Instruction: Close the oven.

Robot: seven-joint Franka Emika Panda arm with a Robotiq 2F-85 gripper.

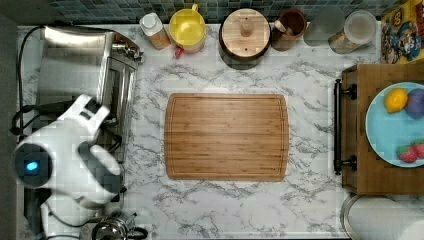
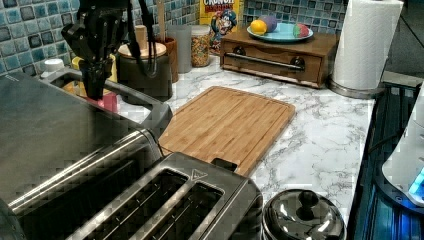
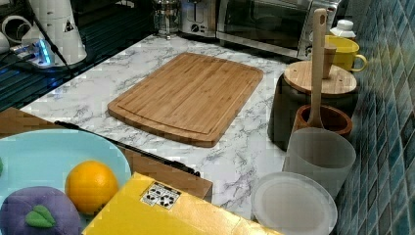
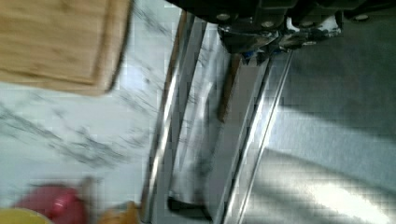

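Oven door nearly upright, gripper above its handle, fingers together; cutting board well apart

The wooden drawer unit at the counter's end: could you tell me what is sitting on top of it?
On the wooden drawer unit sits a light blue plate holding a yellow lemon, a purple fruit and a strawberry. The drawer's contents are hidden behind its closed front.
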